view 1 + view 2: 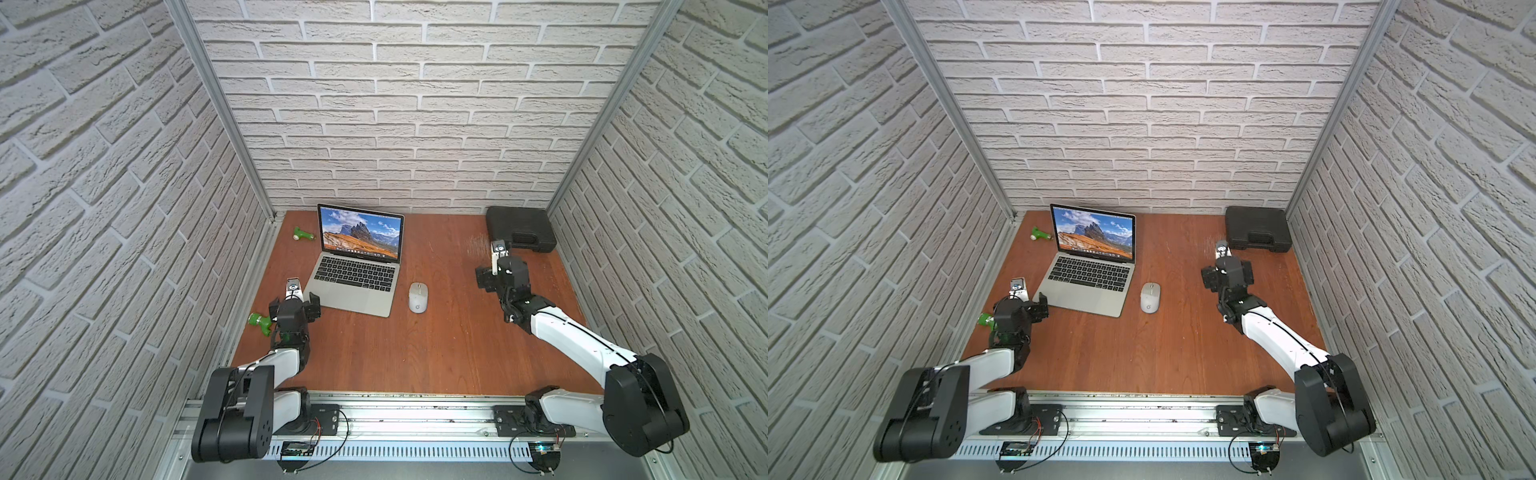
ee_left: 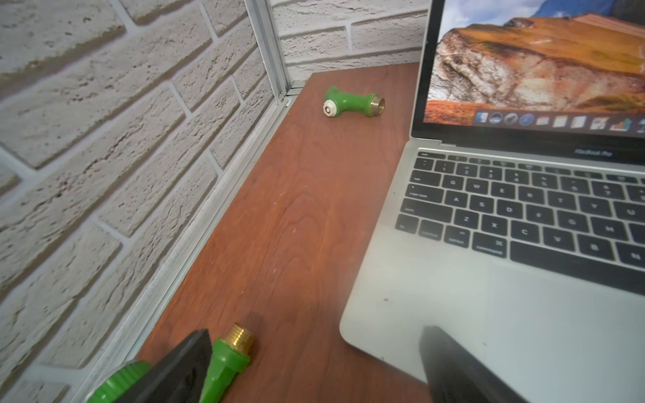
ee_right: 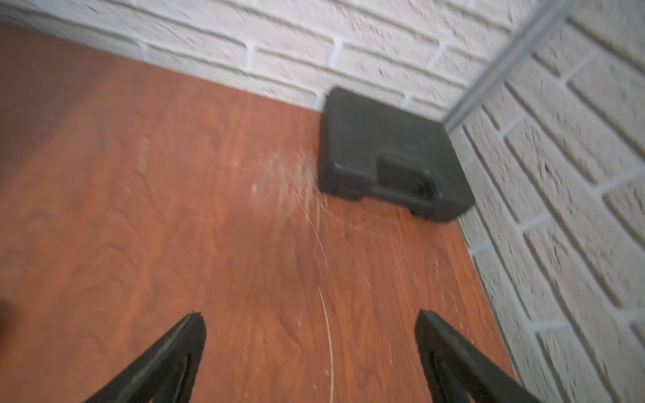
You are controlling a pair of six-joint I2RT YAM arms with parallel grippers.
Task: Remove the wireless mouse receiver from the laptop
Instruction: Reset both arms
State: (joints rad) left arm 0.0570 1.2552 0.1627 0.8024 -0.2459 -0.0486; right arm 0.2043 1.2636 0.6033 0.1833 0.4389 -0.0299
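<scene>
The laptop (image 1: 353, 279) stands open toward the tabletop's far left corner (wireless mouse receiver too small to spot). The left end effector (image 2: 314, 349), wide and empty, hangs at the laptop's near left corner; the right end effector (image 3: 310, 324), equally wide, faces the black case (image 3: 391, 153).

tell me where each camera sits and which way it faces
Top views: high above the near rail, looking down at laptop, mouse, black case; both arms show.
Left wrist: on the left arm, facing the laptop's corner and green fittings; open left gripper shows.
Right wrist: on the right arm, facing the black case; open right gripper shows.
Shared: laptop in top and left wrist views.
</scene>
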